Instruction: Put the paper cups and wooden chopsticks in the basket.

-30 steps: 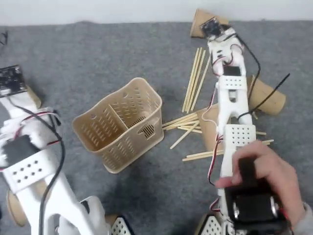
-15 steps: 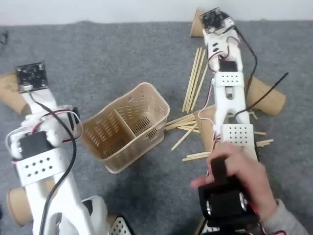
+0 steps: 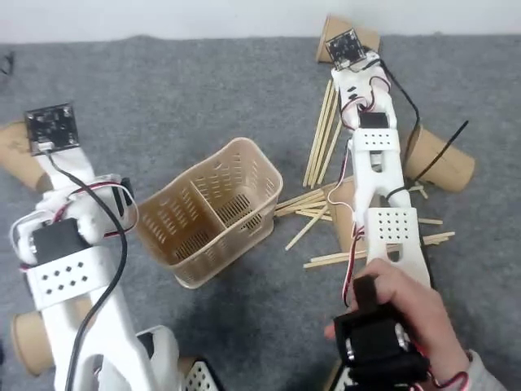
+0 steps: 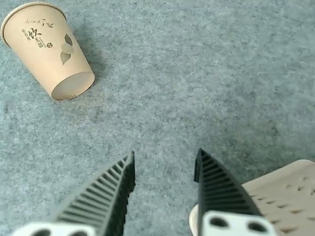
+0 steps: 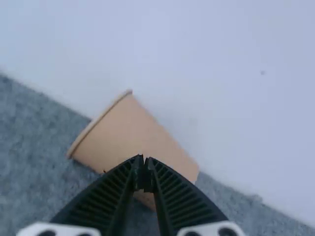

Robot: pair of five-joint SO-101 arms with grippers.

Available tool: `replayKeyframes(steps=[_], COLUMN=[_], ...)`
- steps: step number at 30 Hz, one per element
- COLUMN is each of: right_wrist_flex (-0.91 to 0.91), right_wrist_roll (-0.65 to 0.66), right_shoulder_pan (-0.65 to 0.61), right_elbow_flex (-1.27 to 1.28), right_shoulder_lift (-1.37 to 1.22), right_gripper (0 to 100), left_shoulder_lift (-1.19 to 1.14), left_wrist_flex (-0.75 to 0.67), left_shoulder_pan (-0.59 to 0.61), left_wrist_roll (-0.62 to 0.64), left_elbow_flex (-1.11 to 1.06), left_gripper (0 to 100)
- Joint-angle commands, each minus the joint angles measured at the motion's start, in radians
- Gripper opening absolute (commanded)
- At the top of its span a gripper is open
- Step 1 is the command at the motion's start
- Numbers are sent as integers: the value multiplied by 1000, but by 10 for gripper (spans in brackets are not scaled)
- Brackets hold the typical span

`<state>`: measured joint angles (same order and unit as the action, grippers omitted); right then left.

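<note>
**Left gripper** point(image 4: 165, 164): jaws half open and empty, above bare carpet point(image 4: 211, 73). A cup point(image 4: 47, 49) lies on its side well apart from the tips. A corner of the basket point(image 4: 285, 196) sits just beside one jaw.

**Right gripper** point(image 5: 143, 169): jaws pressed together, gripping nothing. The tips are in front of a second cup point(image 5: 123, 132), which lies on its side against the white wall point(image 5: 197, 49).

**High view:** the two-compartment basket point(image 3: 244, 151) stands between the arms. Chopsticks point(image 3: 317, 142) lie scattered on the carpet beside the right arm, some passing under it. Other cups point(image 3: 448, 167) lie on their sides near both arms.
</note>
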<state>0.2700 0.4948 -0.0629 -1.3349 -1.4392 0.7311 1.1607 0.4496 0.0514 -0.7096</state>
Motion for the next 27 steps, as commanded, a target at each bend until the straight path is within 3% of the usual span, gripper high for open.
replayKeyframes(steps=[1, 4, 16, 20, 24, 27], right_wrist_flex=[48, 99, 251, 490, 849, 1041], right_wrist_roll=[51, 127, 130, 72, -52, -71], right_shoulder_pan=[1, -7, 22, 38, 51, 56], right_elbow_flex=[-14, -14, -32, -146, -347, -334], right_shoulder_lift=[44, 41, 56, 105, 157, 232], right_gripper=[8, 8, 8, 8, 8, 8], left_shoulder_lift=[31, 31, 23, 23, 23, 23], left_wrist_flex=[-17, -17, -25, -23, -23, -18], left_shoulder_pan=[-6, -5, -6, -6, -6, -6], left_wrist_roll=[11, 11, 8, 6, 6, 6], left_elbow_flex=[2, 5, 58, 62, 65, 62], left_gripper=[192, 192, 192, 192, 192, 192])
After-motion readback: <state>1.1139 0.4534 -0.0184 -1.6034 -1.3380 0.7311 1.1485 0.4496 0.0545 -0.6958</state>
